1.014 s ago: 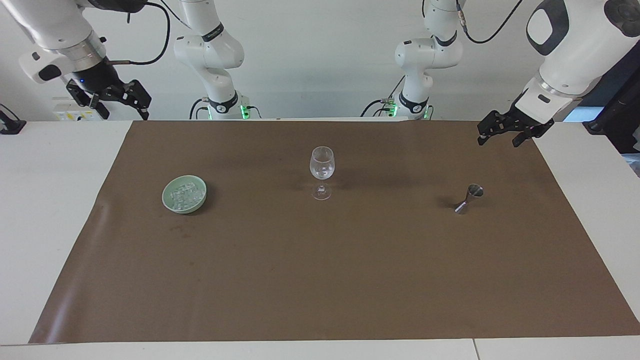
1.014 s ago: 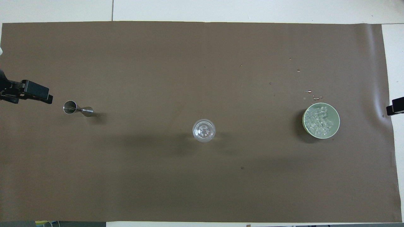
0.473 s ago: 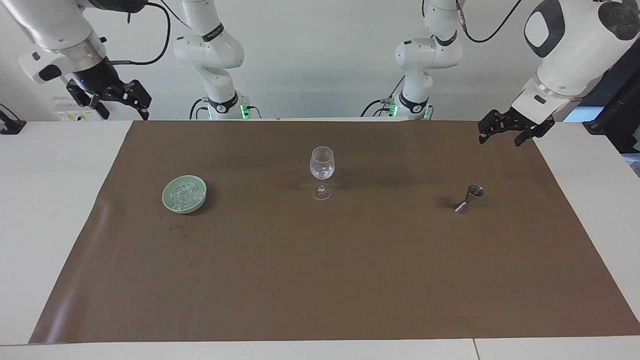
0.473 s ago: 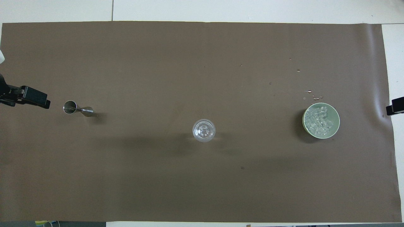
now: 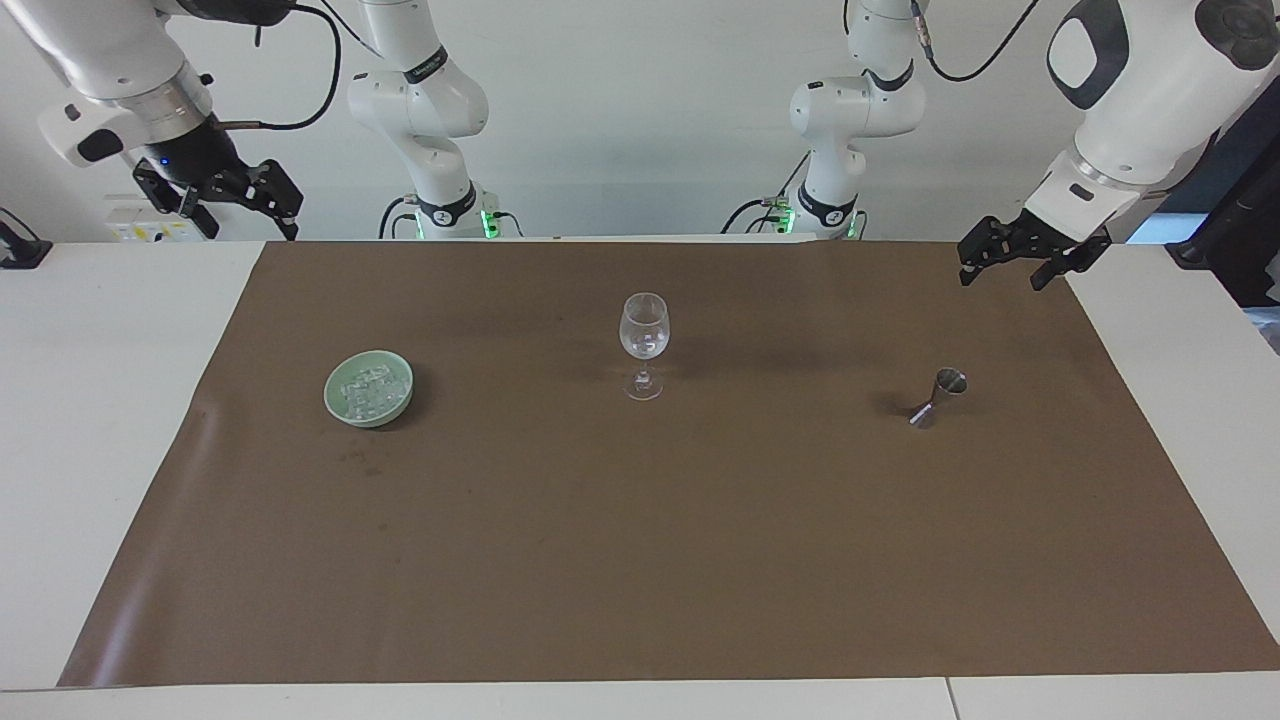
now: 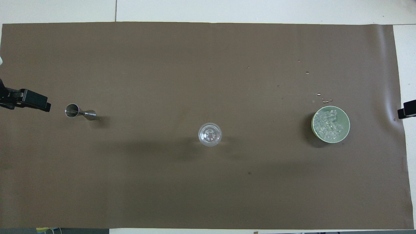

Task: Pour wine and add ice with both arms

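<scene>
A clear wine glass point(image 5: 644, 340) stands at the middle of the brown mat point(image 5: 640, 560); it also shows in the overhead view point(image 6: 210, 134), with something clear glinting in its bowl. A pale green bowl point(image 5: 344, 398) toward the right arm's end holds several ice cubes point(image 5: 368, 390), which show in the overhead view too point(image 6: 330, 124). A small metal jigger point(image 5: 937, 397) stands toward the left arm's end. My left gripper point(image 5: 1003, 272) hangs open and empty over one end of the mat. My right gripper point(image 5: 246, 218) hangs open and empty over the white table by the mat's other end.
Small water drops point(image 6: 322, 97) lie on the mat just farther from the robots than the bowl point(image 6: 314, 131). White table point(image 5: 90, 400) borders the mat on all sides. Two more white arms point(image 5: 430, 110) stand at the table's edge between mine.
My left gripper has barely moved. The right gripper, glass, bowl and jigger have not moved.
</scene>
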`<state>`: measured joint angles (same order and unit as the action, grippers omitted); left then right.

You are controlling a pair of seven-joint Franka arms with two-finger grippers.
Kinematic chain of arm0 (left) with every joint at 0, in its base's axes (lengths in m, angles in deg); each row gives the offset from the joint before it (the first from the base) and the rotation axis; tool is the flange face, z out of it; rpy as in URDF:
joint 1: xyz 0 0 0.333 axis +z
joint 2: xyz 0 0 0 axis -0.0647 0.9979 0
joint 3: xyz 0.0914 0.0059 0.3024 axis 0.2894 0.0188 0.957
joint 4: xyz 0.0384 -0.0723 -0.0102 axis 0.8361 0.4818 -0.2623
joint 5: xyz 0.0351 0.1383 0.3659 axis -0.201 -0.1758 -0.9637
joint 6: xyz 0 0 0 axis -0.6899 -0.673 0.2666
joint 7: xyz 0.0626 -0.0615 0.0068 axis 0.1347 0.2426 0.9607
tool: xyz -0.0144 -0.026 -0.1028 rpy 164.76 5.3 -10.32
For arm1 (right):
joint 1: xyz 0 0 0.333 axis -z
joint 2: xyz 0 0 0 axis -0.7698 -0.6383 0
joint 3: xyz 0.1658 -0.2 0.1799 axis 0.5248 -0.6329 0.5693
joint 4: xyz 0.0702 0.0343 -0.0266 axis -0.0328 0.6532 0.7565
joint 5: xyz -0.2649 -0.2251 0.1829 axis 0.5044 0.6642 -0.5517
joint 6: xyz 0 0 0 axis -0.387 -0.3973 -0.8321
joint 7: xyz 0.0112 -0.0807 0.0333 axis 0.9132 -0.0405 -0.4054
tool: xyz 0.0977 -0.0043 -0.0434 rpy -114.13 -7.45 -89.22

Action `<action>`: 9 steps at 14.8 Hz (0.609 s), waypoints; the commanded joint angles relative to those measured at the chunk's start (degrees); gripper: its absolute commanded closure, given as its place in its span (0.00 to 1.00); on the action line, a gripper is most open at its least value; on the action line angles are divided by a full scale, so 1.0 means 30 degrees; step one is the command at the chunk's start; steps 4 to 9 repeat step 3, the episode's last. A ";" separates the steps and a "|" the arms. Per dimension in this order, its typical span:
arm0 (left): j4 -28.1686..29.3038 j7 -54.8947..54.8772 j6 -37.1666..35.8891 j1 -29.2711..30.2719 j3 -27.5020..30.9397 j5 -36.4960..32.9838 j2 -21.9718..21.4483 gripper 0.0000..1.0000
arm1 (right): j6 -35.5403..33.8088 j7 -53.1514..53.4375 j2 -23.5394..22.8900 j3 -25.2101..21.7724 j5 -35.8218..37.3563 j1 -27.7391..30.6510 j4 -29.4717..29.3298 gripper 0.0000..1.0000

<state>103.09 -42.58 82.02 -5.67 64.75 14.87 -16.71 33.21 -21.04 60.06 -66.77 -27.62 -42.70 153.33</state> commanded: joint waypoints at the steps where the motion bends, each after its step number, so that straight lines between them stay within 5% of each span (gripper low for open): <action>1: 0.0843 -0.0035 0.0887 -0.0050 0.0084 -0.0318 -0.0606 0.00 | 0.0314 0.0171 0.0085 0.0148 0.0222 0.0060 0.0136 0.00; 9: 0.0931 -0.0035 0.0977 -0.0050 0.0084 -0.0318 -0.0606 0.00 | 0.0314 0.0171 0.0085 0.0148 0.0222 0.0060 0.0136 0.00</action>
